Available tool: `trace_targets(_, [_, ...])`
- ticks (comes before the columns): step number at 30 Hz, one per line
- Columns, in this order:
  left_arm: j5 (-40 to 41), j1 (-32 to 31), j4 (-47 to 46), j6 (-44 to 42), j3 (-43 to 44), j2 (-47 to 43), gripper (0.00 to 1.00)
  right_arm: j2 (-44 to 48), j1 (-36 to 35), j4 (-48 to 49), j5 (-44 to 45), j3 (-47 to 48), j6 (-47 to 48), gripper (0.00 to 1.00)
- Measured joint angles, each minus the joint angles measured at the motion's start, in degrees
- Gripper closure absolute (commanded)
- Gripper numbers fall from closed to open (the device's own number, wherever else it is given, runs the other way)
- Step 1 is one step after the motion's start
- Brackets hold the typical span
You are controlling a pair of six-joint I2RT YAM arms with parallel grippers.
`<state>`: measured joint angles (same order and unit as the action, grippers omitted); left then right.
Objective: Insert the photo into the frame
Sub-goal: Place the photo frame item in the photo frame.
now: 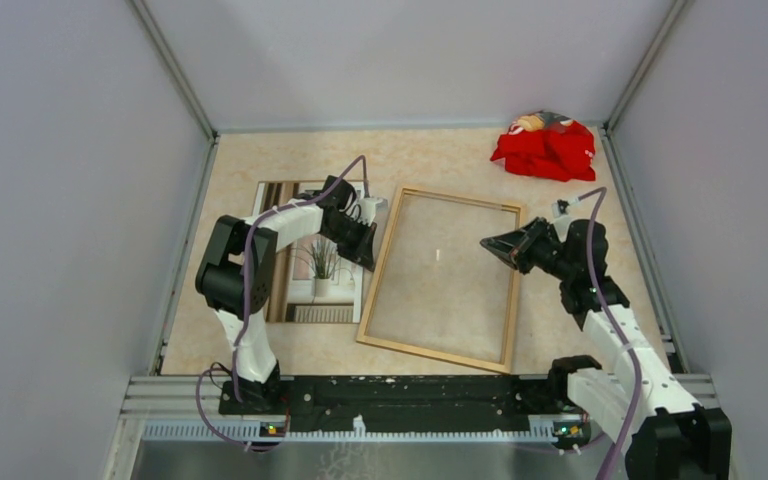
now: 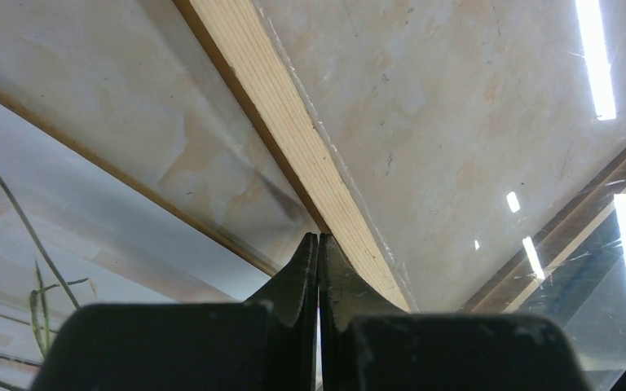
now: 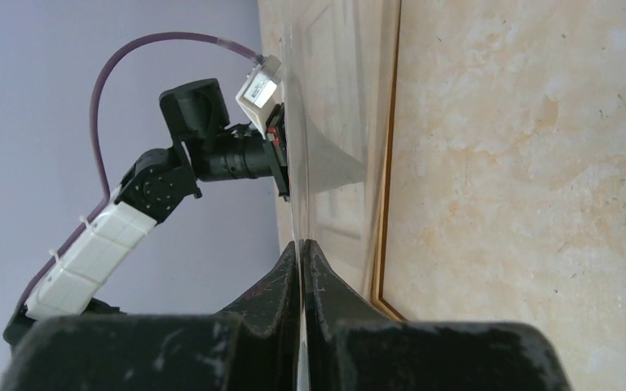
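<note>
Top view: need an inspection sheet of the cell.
Surface: beige marbled table.
Job's things: photo face up, left of the frame, partly under the left arm; frame lies pale side up, photo not in it.
Clutter: red cloth, far right corner.
Grippers: left pincer shut at the frame's left rail; right pincer shut by its right rail; any hold cannot be told.
Cables: purple cable along each arm.
Surroundings: grey walls.

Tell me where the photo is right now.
In the top view, the photo lies face up on the left, beside the frame's left edge, partly under the left arm.
</note>
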<state>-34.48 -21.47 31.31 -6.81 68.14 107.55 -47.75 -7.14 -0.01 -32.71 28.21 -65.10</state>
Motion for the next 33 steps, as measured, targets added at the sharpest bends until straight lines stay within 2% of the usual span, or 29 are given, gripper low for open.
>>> trace_targets(33, [0.0,0.0,0.4,-0.6,0.0,1.1,0.99,-4.5,-2.5,0.6,-2.8,4.6,13.1,1.00])
